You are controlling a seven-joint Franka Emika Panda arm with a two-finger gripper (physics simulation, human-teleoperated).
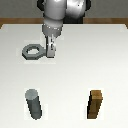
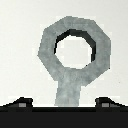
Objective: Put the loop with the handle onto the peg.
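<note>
The arm reaches down from the top centre of the exterior view, its gripper (image 1: 51, 50) low over the white table (image 1: 70, 70) in the upper-left part of the frame. The loop with the handle (image 1: 33, 51) lies flat on the table there, the ring toward the exterior view's left and its stubby tab pointing toward the exterior view's right, right at the fingers.

From the wrist view, the loop (image 2: 75, 50) fills the middle of the picture, and its handle runs straight down between the two dark fingertips (image 2: 20, 103) at the bottom edge. The fingers are spread apart, one on each side of the handle with clear gaps, not yet pinching it.

The peg (image 1: 34, 103) stands upright in the lower left of the exterior view, well apart from the loop. A brown wooden block (image 1: 96, 105) stands in the lower right.
</note>
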